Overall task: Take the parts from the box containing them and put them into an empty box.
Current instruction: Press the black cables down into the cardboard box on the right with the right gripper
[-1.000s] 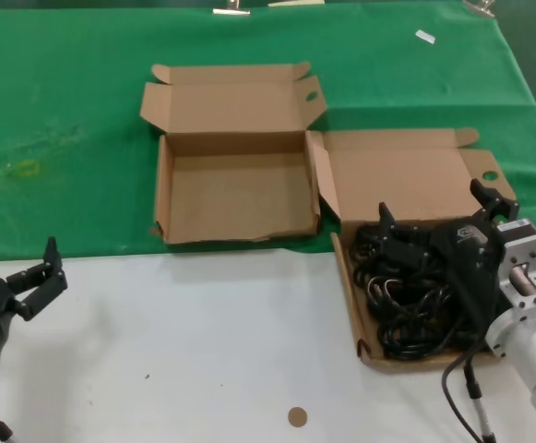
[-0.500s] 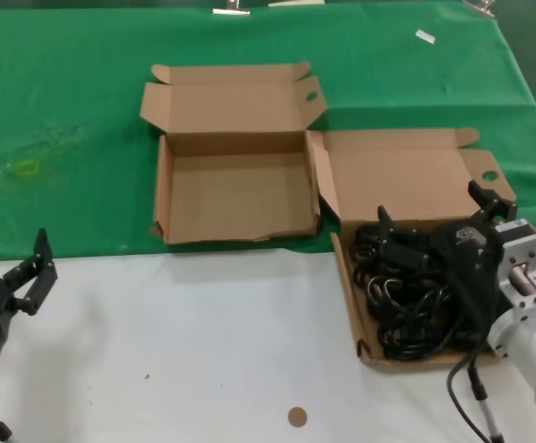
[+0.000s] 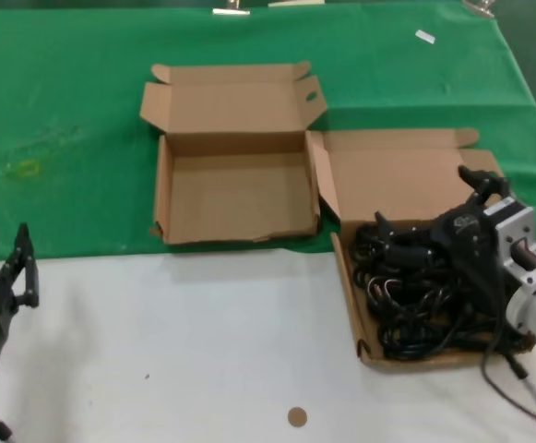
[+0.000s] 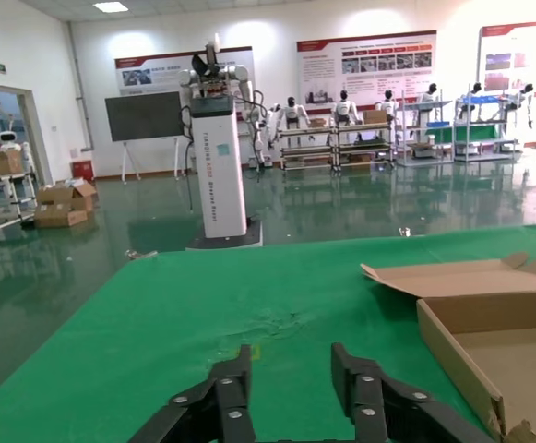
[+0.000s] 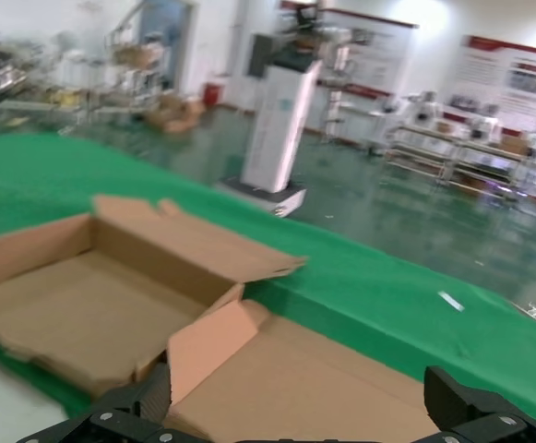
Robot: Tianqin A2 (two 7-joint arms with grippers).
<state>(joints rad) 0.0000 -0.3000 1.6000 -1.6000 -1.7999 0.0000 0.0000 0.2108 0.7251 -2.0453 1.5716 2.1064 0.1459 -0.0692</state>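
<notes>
The black coiled power cords with moulded plugs (image 3: 415,295) lie heaped in the squarer brown cardboard mailer box (image 3: 406,198), which sits at the right, straddling the edge where the green cloth (image 3: 74,120) meets the white tabletop (image 3: 184,351). The right hand (image 3: 424,217) is low over that heap with its fingers spread wide, holding nothing. Just left and farther back, on the cloth, stands the wider brown cardboard box with a ragged front edge (image 3: 235,196), its lid up. The left hand (image 3: 0,254) waits at the near left, fingers apart and empty. A small brown disc (image 3: 296,416) lies on the near tabletop.
</notes>
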